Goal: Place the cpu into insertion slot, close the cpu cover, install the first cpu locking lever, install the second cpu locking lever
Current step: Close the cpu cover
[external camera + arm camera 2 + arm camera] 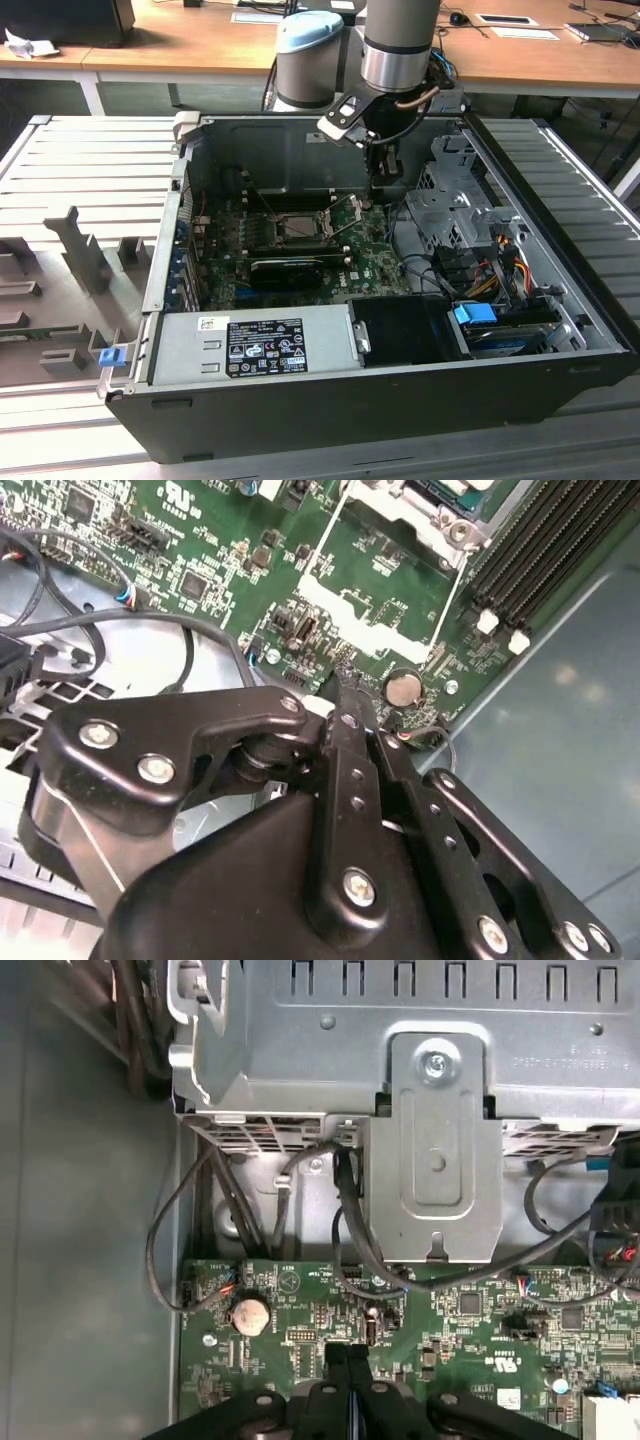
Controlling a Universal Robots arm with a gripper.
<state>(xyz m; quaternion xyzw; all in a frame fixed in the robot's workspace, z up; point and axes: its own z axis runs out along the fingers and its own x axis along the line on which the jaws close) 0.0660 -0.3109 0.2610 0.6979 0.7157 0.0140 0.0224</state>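
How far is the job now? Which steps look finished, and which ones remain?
Done: the cpu seems to lie in the socket, though this is hard to confirm. In hand: nothing; the gripper hovers with shut fingers over the board beside the socket. Left: the cpu cover still stands open, and both locking levers stand up, unlatched.

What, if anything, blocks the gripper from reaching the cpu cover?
Probably nothing, so yes: the gripper hovers over the motherboard beside the cpu cover, with only low board parts between them.
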